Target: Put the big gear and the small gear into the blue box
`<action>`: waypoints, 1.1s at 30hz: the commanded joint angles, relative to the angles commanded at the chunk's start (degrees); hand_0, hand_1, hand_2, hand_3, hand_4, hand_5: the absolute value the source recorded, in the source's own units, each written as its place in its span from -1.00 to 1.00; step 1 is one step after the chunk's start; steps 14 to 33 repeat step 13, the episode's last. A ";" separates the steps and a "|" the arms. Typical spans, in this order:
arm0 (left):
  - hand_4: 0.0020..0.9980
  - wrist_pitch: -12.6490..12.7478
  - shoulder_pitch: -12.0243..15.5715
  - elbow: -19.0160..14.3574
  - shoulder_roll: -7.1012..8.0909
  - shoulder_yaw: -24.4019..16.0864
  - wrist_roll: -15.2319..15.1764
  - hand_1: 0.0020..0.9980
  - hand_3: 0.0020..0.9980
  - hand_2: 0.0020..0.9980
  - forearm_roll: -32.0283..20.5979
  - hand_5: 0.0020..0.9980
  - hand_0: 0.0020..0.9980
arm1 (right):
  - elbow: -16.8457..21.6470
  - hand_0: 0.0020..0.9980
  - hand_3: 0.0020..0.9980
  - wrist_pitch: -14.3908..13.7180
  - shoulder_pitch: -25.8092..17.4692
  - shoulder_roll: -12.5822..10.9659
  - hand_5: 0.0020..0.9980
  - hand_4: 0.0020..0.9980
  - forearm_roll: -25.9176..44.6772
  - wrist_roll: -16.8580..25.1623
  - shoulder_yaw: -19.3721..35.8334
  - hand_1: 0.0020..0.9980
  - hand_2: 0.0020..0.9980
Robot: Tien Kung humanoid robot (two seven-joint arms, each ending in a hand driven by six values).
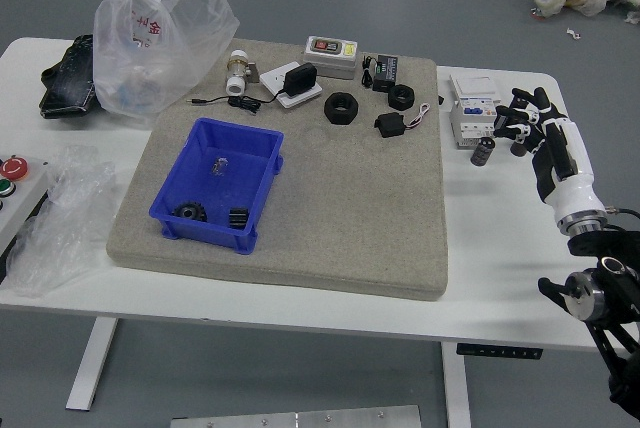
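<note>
Lab or workshop bench | white table [500, 278] | red button [14, 168] | adapter [300, 78] | robot hand [540, 133]

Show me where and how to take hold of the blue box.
Grip the blue box by its right wall, coming from above and straddling the rim; that should work, since it stands upright and open-topped, with thin raised walls.

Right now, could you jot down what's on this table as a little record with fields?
Blue box: on the grey mat
Box contents: dark round part, dark blocky part, small metallic part
Black rings: two, on the mat
Black cylinders: two, right of the mat
Right hand: fingers spread, near the cylinders
</note>
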 joint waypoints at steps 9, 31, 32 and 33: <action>0.35 0.22 -0.05 -1.24 0.14 -6.30 4.30 -0.60 0.27 -0.27 4.61 -0.54 0.15 | -0.45 -0.47 0.15 2.62 -0.11 0.29 0.56 0.89 7.70 2.11 -1.38 -0.35 -0.04; 0.35 0.48 0.73 -0.96 1.03 -4.05 2.74 -0.60 0.27 -0.27 1.65 -0.54 0.15 | -0.57 -0.47 0.15 3.74 0.18 0.19 0.56 0.89 10.88 3.00 -1.48 -0.35 -0.04; 0.35 0.48 0.73 -0.96 1.03 -4.05 2.74 -0.60 0.27 -0.27 1.65 -0.54 0.15 | -0.57 -0.47 0.15 3.74 0.18 0.19 0.56 0.89 10.88 3.00 -1.48 -0.35 -0.04; 0.35 0.48 0.73 -0.96 1.03 -4.05 2.74 -0.60 0.27 -0.27 1.65 -0.54 0.15 | -0.57 -0.47 0.15 3.74 0.18 0.19 0.56 0.89 10.88 3.00 -1.48 -0.35 -0.04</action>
